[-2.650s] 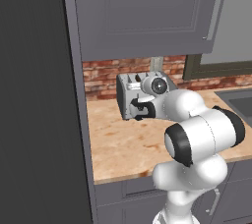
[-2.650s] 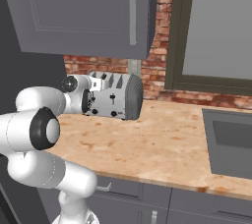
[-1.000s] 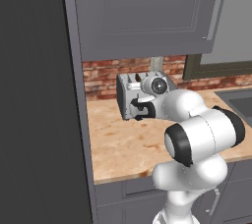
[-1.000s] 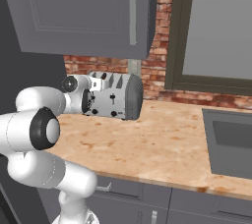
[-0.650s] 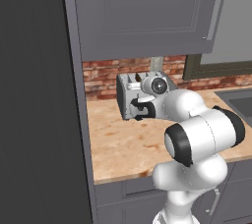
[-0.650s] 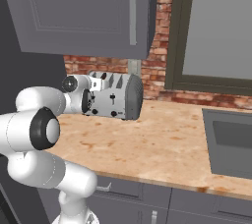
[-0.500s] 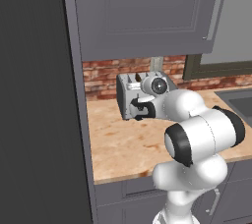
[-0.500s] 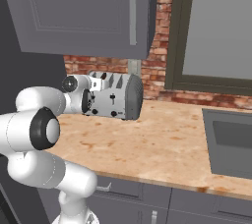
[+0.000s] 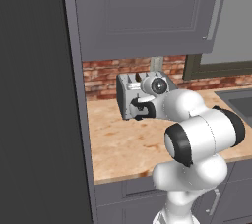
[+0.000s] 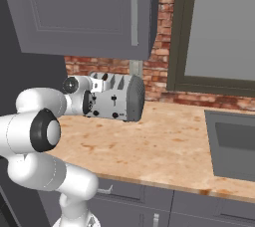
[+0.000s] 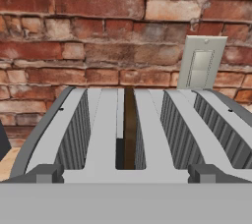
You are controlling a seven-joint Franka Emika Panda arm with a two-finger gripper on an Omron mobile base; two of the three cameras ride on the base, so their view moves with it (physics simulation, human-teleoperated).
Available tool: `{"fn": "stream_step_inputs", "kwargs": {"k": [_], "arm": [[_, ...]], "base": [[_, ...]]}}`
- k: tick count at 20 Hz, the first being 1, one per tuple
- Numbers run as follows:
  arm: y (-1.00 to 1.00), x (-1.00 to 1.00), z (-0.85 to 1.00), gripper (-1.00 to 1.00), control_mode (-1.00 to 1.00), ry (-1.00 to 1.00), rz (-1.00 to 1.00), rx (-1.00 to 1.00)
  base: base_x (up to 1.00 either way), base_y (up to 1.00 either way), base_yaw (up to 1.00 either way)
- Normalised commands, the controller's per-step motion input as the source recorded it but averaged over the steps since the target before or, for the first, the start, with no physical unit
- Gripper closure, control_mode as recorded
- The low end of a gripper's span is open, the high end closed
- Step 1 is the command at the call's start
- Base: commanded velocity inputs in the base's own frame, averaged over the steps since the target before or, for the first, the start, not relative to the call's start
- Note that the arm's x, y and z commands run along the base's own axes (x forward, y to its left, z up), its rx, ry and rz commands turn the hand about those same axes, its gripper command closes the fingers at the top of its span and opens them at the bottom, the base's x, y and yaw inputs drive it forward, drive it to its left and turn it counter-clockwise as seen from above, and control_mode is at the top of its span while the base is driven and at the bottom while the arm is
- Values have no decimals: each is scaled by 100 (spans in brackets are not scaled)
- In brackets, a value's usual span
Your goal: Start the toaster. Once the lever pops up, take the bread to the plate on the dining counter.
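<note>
Tan mottled countertop [image 10: 164, 146] over grey cabinets, red brick wall [image 11: 98, 36] behind. Boxy silver metal four-slot toaster [image 10: 117, 99] stands at the back of it, against the bricks, a pale wall outlet [image 11: 201, 62] just above. White arm's two-finger gripper [image 11: 125, 174] sits right at the toaster's front face, jaws spread wide, gripping nothing (tips flank the slots in the hand view). Dark brown bread slice [image 11: 129, 125] stands edge-up, sunk in the second slot from the left.
</note>
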Motion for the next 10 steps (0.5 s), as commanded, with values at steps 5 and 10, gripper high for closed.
{"fn": "stream_step_inputs", "kwargs": {"k": [5, 10], "arm": [[0, 0, 0, -100, -100, 0, 0, 0], [0, 0, 0, -100, -100, 0, 0, 0]], "base": [[0, 0, 0], [0, 0, 0]]}}
